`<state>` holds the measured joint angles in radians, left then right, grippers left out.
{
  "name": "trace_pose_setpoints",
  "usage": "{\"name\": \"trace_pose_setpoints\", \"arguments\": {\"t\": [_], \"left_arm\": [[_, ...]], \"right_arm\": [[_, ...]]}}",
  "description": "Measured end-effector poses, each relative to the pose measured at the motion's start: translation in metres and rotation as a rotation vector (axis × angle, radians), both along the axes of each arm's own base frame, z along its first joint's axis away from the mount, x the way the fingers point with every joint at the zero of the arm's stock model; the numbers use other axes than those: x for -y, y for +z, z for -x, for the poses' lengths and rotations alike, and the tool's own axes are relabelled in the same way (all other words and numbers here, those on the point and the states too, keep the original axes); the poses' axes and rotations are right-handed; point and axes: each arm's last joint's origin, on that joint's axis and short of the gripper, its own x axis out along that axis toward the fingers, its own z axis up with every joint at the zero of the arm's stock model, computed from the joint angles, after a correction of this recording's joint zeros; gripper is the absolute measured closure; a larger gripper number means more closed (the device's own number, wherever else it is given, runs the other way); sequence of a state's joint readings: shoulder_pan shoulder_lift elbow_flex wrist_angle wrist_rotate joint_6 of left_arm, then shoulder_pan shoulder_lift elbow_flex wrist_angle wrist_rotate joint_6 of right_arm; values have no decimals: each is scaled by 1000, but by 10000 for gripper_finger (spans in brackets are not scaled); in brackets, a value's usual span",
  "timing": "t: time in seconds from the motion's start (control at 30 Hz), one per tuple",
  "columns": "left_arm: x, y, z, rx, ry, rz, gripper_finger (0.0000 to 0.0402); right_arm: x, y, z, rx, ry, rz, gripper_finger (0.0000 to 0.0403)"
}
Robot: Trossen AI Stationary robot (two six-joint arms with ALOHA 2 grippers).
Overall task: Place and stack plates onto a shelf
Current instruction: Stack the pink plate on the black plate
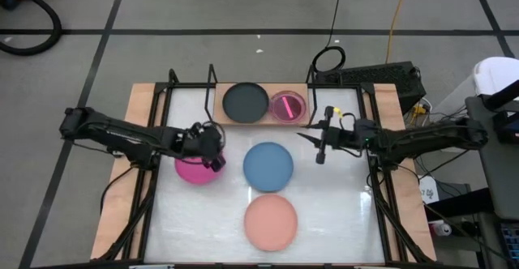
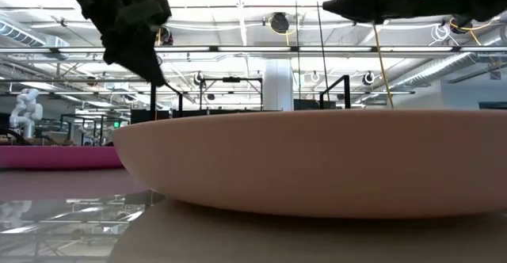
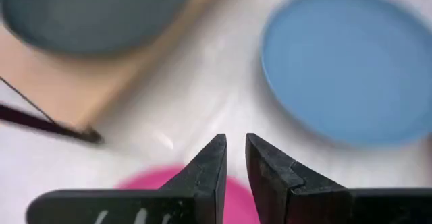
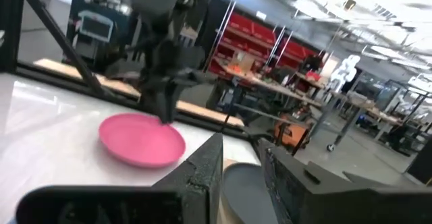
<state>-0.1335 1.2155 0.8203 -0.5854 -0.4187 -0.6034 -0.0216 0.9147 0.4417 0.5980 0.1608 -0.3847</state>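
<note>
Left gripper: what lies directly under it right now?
The magenta plate lies on the table under the left gripper. Its upper right part is covered by the gripper; the fingers hold nothing.

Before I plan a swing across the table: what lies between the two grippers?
In the high view, the blue plate lies roughly between the left gripper over the magenta plate and the right gripper, slightly nearer the front edge.

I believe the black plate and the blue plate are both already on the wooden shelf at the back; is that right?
Not quite. In the high view, the black plate is on the wooden shelf, but the plate beside it there is the pink plate. The blue plate lies on the white tabletop, in front of the shelf.
</note>
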Motion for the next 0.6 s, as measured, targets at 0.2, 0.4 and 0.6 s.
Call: {"name": "trace_pose_setpoints", "arguments": {"t": [0.2, 0.4, 0.6], "left_arm": [[10, -25, -15, -163, -44, 155, 339], [17, -48, -22, -269, -39, 253, 339], [19, -53, -23, -296, -17, 324, 339]], "right_arm": [[0, -3, 9, 32, 0, 10, 321], [0, -3, 10, 28, 2, 13, 321], [0, -3, 10, 24, 3, 13, 321]]}}
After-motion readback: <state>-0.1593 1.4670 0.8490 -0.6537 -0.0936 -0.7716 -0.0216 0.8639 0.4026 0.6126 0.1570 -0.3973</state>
